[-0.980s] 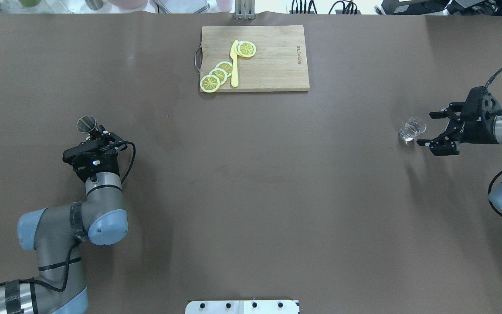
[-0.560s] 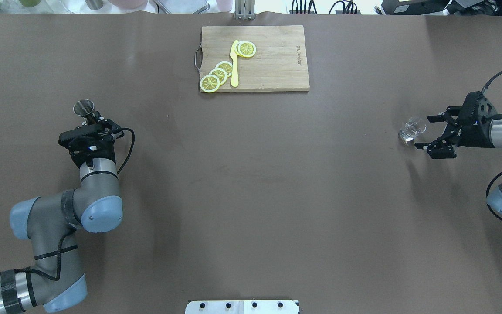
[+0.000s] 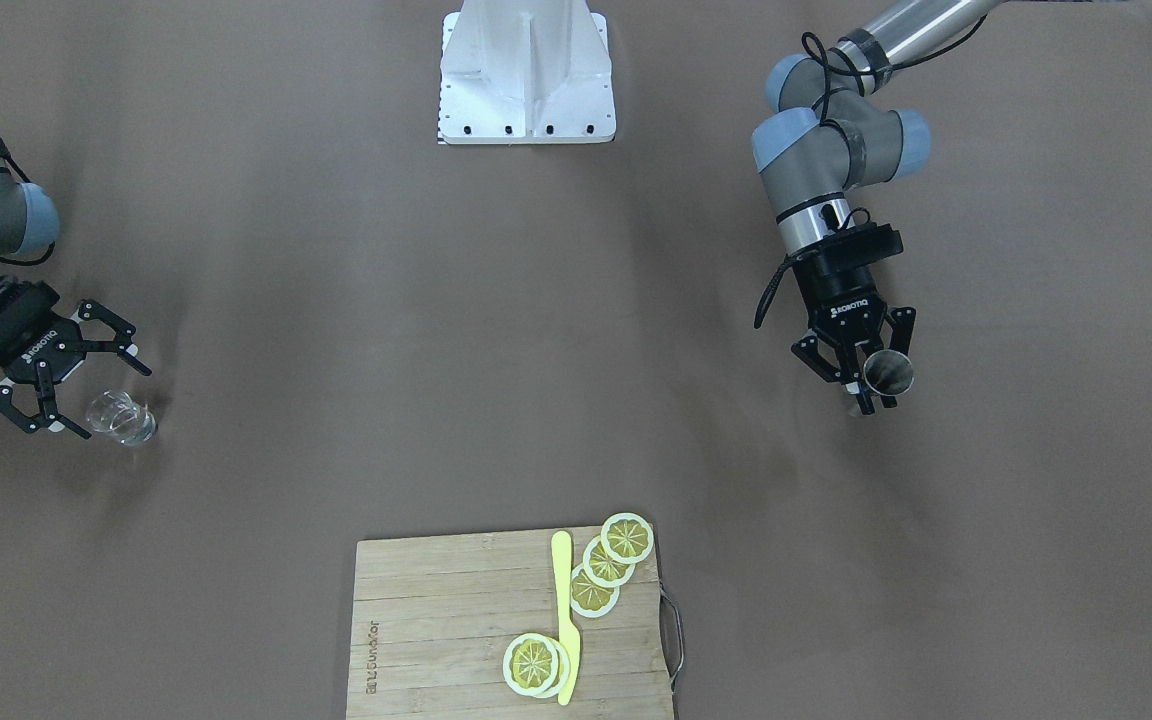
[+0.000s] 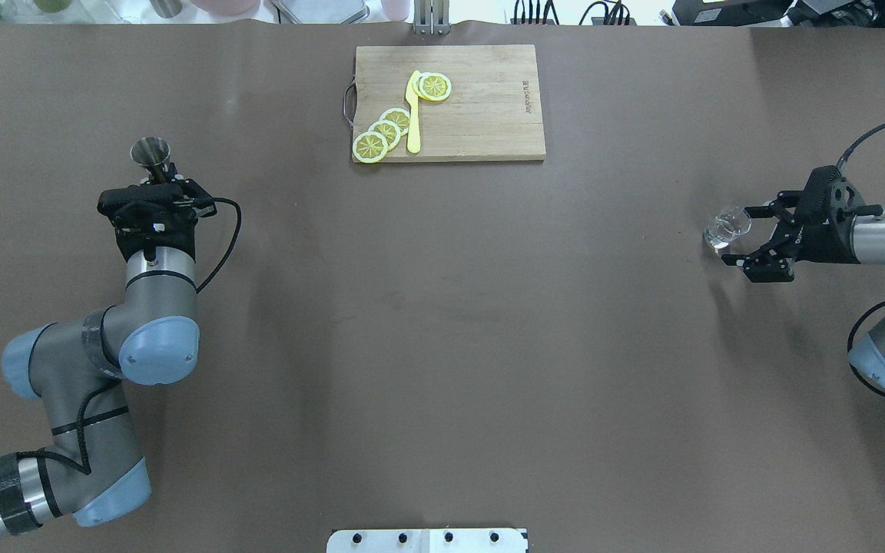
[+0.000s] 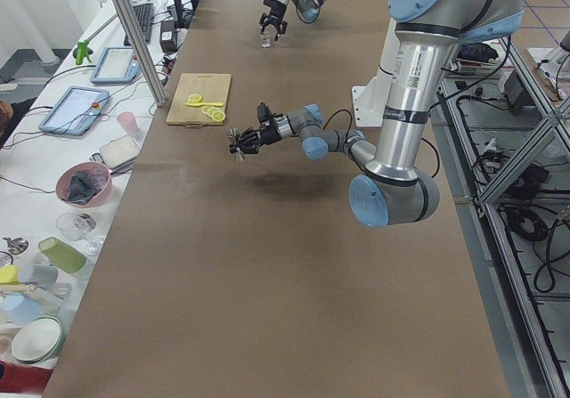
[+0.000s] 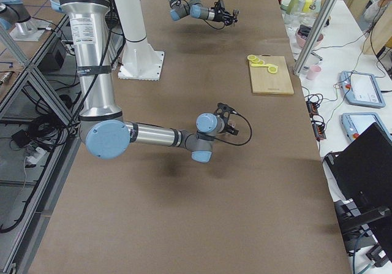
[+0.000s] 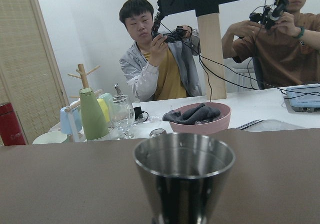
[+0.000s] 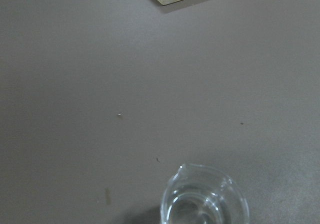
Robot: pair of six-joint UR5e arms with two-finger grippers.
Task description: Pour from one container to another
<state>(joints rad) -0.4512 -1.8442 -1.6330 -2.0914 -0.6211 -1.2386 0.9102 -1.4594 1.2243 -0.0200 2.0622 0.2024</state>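
While left jaws clench the jigger (image 4: 150, 150), right jaws gape near the glass (image 4: 727, 226); slippery, fragile, I'd grip mid-wall.

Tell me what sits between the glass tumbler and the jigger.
Nothing: in the overhead view only bare brown table stretches between tumbler and jigger; the cutting board lies farther back, off that line.

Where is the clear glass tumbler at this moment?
In the overhead view the glass tumbler stands upright near the right edge, on the robot's right side, at the fingertips of the open right gripper.
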